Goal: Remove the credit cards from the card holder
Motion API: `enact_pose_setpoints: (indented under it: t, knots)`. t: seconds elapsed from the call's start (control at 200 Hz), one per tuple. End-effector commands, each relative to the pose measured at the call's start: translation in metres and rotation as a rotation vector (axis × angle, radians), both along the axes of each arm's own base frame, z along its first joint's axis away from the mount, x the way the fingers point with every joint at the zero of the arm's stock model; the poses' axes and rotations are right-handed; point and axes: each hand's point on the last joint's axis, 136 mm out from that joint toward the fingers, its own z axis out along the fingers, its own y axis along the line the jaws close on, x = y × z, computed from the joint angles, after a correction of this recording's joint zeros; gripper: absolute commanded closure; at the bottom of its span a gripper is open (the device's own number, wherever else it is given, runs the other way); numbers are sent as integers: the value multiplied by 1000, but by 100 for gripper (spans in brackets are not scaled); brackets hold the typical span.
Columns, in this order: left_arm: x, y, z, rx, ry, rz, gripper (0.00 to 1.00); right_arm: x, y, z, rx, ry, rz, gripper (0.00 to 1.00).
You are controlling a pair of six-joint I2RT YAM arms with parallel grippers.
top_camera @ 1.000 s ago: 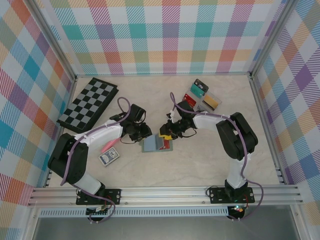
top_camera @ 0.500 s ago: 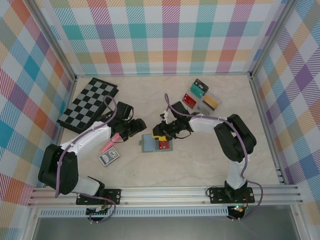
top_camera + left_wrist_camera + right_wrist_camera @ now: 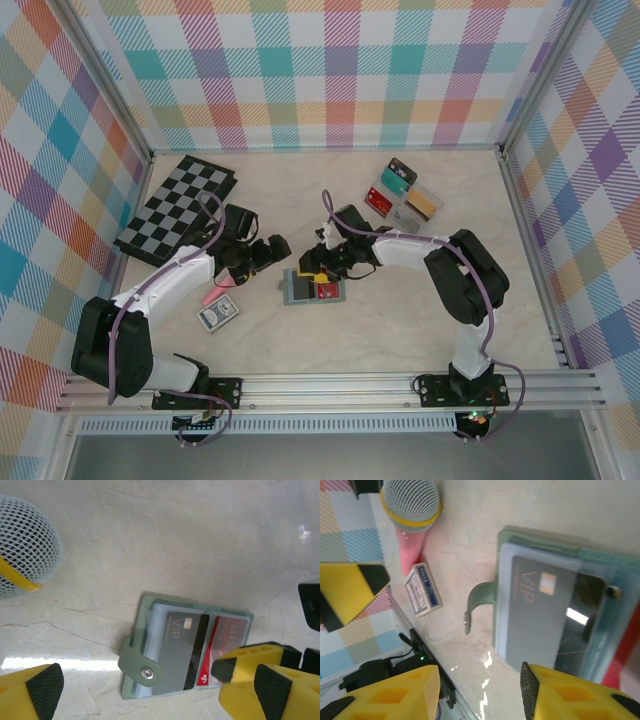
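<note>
One card holder (image 3: 300, 290) lies open at the centre of the bench (image 3: 420, 310), with two credit cards inside: one dark VIP card (image 3: 177, 652) and one red card (image 3: 227, 632). Several loose cards (image 3: 378, 200) at far right. Left jaws released wide, empty. Right jaws parted, grasping nothing, over the holder.

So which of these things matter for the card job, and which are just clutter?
Job: card holder; grey VIP card and red card inside it; loose cards at the far right.
Lying about: checkered board; playing-card pack; pink-handled microphone.
</note>
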Motion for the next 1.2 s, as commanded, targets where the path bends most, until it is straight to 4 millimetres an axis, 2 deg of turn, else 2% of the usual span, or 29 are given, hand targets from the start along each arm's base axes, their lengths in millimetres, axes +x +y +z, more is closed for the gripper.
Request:
enact_pose_setpoints:
  t: [0.0,0.11,0.21,0.3,0.42,0.545,0.635,0.84,0.935,1.2]
  knots:
    - [-2,-6,15,-45,-22,-55,0,13,-14,15,-66,-97,-49,52]
    - [-4,-18,18,-90,-22,-91,0,17,-28,8,-126,-108,-82,51]
    - [-6,-31,20,-128,-14,-112,1,16,-32,0,-150,-88,-97,51]
    - [-8,-46,18,-164,2,-124,7,14,-34,-8,-159,-62,-102,55]
    - [-10,-60,8,-177,37,-128,22,11,-34,-17,-165,-36,-101,62]
    - [-10,-64,-7,-157,71,-131,35,8,-30,-21,-149,-15,-81,68]
    - [-12,-69,-16,-156,95,-143,40,6,-29,-24,-144,-1,-69,70]
    - [-12,-80,-34,-152,140,-154,61,1,-22,-30,-129,26,-34,73]
    - [-13,-76,-42,-120,155,-143,66,0,-20,-31,-117,31,-26,75]
    - [-16,-67,-63,-67,187,-110,74,-3,-18,-36,-113,37,-12,76]
